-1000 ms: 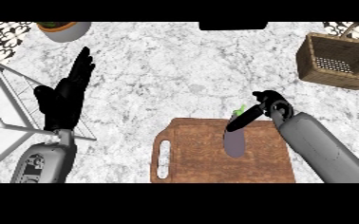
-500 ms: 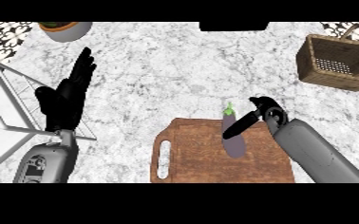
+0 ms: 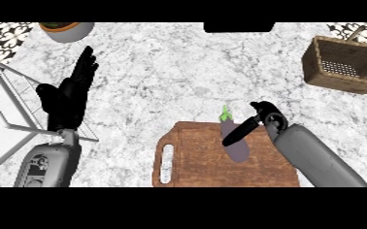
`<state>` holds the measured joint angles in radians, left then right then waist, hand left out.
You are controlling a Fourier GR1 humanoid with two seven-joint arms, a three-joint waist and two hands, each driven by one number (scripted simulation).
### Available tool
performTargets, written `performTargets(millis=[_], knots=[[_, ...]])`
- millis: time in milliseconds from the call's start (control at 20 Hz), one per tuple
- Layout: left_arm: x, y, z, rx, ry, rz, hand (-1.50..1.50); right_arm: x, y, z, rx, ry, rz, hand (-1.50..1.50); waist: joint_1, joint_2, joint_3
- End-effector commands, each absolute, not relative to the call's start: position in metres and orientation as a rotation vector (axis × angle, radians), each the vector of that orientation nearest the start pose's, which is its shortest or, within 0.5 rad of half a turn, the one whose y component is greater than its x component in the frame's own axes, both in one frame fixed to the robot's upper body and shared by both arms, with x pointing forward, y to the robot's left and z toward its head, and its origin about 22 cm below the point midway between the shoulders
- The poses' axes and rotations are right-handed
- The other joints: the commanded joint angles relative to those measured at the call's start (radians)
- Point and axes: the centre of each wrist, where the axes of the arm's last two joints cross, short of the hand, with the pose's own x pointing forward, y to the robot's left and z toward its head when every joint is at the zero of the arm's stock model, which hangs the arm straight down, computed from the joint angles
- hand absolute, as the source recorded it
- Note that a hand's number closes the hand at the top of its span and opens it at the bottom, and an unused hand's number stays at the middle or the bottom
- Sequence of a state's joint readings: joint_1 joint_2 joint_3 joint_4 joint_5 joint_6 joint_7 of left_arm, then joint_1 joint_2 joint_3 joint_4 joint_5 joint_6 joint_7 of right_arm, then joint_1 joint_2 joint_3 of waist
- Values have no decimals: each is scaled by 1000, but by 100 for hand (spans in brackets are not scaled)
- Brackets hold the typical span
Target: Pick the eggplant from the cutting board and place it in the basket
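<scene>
A dark purple eggplant (image 3: 237, 144) with a green stem lies lengthwise on the brown wooden cutting board (image 3: 201, 160), stem toward the board's far edge. My right hand (image 3: 255, 121) reaches in from the lower right. Its straight fingers (image 3: 239, 132) lie slantwise across the eggplant's upper half, and the thumb stands apart above. The hand is open, not curled round the eggplant. The wicker basket (image 3: 337, 64) stands at the far right. My left hand (image 3: 68, 96) rests open at the left, fingers up.
A wire rack (image 3: 16, 107) lies along the left edge beside my left hand. A potted plant sits at the far left corner and a dark object (image 3: 239, 27) at the far middle edge. White marble counter lies between the board and the basket.
My right hand has slid a little left and toward me, keeping its fingers over the eggplant; the green stem still shows. The left hand has not moved.
</scene>
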<state>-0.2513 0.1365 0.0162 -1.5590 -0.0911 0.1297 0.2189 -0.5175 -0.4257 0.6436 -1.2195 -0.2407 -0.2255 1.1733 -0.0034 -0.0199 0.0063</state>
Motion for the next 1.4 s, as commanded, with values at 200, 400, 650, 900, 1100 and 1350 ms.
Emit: performTargets(millis=[200, 400, 650, 900, 1100, 1350], knots=[[285, 273, 55, 288, -1528, -23, 0, 300, -172, 0, -285, -201, 473, -150, 9, 19, -7], [284, 289, 55, 299, -1509, -49, 0, 298, -165, 5, -225, -202, 599, 150, 22, 21, -8], [288, 263, 62, 295, -1524, -21, 0, 292, -162, -9, -212, -234, 500, 150, 14, 20, -7], [279, 282, 53, 297, -1520, -33, 0, 263, -160, -4, -209, -561, 746, 150, 7, 16, -6], [283, 258, 48, 288, -1508, -45, 0, 247, -141, 41, -197, -1056, 1162, 150, 3, -7, -4], [273, 287, 57, 315, -1500, 0, 0, 192, -191, 10, -132, -1229, 1189, 150, -29, 8, -2]])
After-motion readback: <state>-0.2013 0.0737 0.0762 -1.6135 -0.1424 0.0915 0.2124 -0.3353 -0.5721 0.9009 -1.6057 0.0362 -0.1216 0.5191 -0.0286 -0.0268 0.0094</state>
